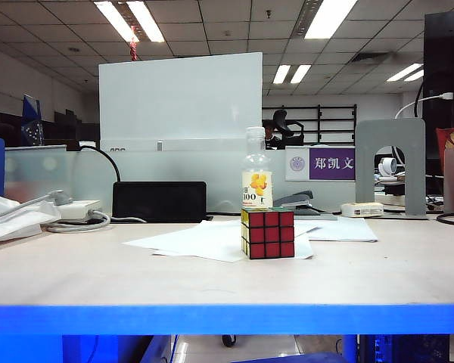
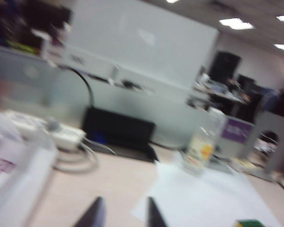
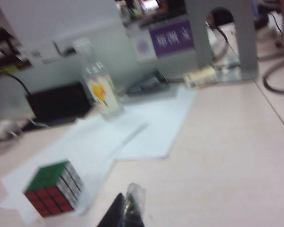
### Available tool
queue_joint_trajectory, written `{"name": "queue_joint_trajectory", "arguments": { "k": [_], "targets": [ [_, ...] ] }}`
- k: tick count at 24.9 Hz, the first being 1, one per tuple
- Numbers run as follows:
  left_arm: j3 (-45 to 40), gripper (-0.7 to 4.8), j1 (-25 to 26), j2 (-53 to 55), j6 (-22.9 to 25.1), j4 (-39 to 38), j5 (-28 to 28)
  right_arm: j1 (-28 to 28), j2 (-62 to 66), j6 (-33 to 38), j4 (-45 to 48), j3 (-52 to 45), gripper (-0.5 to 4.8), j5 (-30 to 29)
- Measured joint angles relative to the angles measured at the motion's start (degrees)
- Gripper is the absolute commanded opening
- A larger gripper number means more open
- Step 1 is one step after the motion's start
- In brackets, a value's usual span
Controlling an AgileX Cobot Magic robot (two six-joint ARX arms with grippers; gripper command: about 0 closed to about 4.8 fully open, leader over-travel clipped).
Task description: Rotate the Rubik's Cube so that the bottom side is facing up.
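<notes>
Nearest the exterior camera, the Rubik's Cube (image 1: 268, 233) is seen on white paper (image 1: 204, 240) on the desk (image 1: 98, 272), before a bottle (image 1: 256, 178). Left pincer (image 2: 124, 215) is parted, empty; right pincer (image 3: 126, 210) is closed, empty, near the cube.
</notes>
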Motion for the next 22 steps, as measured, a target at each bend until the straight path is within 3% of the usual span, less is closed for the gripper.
{"name": "queue_joint_trajectory", "arguments": {
  "k": [3,8,14,16,19,22],
  "targets": [
    [3.8,1.93,-0.9,5.6,-0.7,0.3,1.7,0.0,0.0,0.5,0.4,1.7,-0.05,-2.4],
    [11.3,1.93,-4.9,22.0,-0.4,6.0,5.1,0.0,0.0,5.0,-0.2,4.2,-0.05,-4.7],
    [30.3,1.93,-15.3,51.4,5.5,8.1,19.6,0.0,5.4,11.6,-0.4,10.6,-0.05,-11.0],
    [36.4,1.93,-17.7,59.3,6.5,6.5,24.9,0.0,8.1,12.2,-0.6,13.9,0.06,-14.1],
    [45.1,1.93,-19.6,68.3,7.2,3.4,30.6,-0.1,12.5,12.5,-0.2,20.2,0.64,-19.0],
    [54.1,1.93,-20.3,75.1,10.8,-3.3,34.5,-0.2,16.1,13.2,0.5,25.9,0.64,-24.6]
  ]
}}
